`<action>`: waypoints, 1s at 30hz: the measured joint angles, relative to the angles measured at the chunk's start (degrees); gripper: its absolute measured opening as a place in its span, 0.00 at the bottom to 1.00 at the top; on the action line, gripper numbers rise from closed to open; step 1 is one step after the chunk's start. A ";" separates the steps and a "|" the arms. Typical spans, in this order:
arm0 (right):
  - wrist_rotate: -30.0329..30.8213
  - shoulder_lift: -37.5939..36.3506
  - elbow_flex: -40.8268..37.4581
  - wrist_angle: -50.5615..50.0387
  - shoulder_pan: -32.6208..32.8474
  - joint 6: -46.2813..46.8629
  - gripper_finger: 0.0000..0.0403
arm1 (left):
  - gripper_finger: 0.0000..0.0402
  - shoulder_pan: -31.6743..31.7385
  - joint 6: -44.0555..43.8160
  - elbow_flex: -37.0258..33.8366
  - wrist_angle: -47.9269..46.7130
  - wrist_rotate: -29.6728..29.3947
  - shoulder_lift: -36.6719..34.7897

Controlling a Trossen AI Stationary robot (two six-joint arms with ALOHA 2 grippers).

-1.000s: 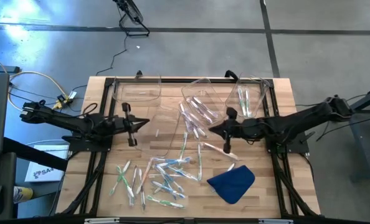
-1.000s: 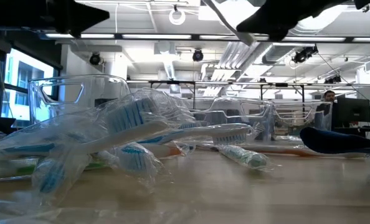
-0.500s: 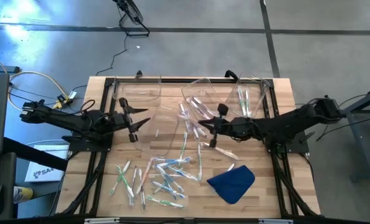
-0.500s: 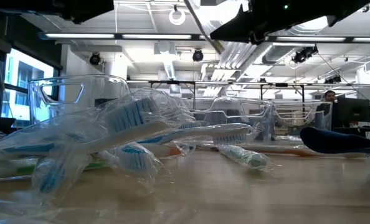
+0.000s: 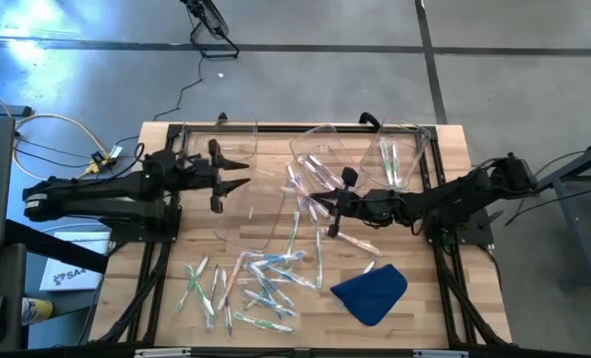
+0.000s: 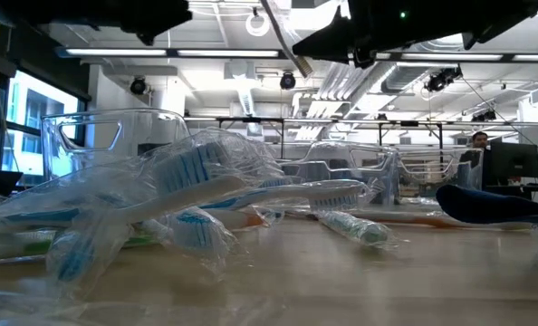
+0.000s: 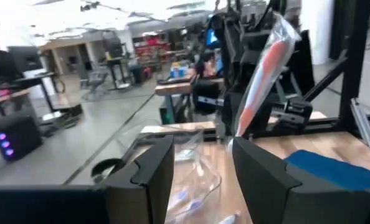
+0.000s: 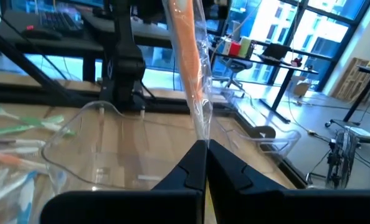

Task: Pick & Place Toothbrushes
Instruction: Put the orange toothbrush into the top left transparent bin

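Right hand [image 5: 327, 202] is pinched tight on one wrapped toothbrush [image 8: 186, 43], an orange-handled one in clear film, lifted off the table [image 5: 445, 288] near its middle, between the clear bins at the far edge. In the right wrist view the brush stands up out of the closed fingers [image 8: 184, 169], over a clear bin [image 8: 98, 149]. Left hand [image 5: 238, 176] hangs with its fingers [image 7: 149, 174] spread and nothing between them, above the table's left half close to the far-left clear bin [image 5: 219, 149]. Most of the toothbrushes [image 5: 251, 288] lie scattered loose toward the near edge, a few more inside the far-right bin [image 5: 395, 159]. A blue cloth [image 5: 370, 291] lies near the near-right corner.
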 joint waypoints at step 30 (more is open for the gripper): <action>2.64 0.02 0.00 -2.34 -0.13 2.98 0.01 | 0.40 -4.75 11.41 11.72 34.34 15.88 37.16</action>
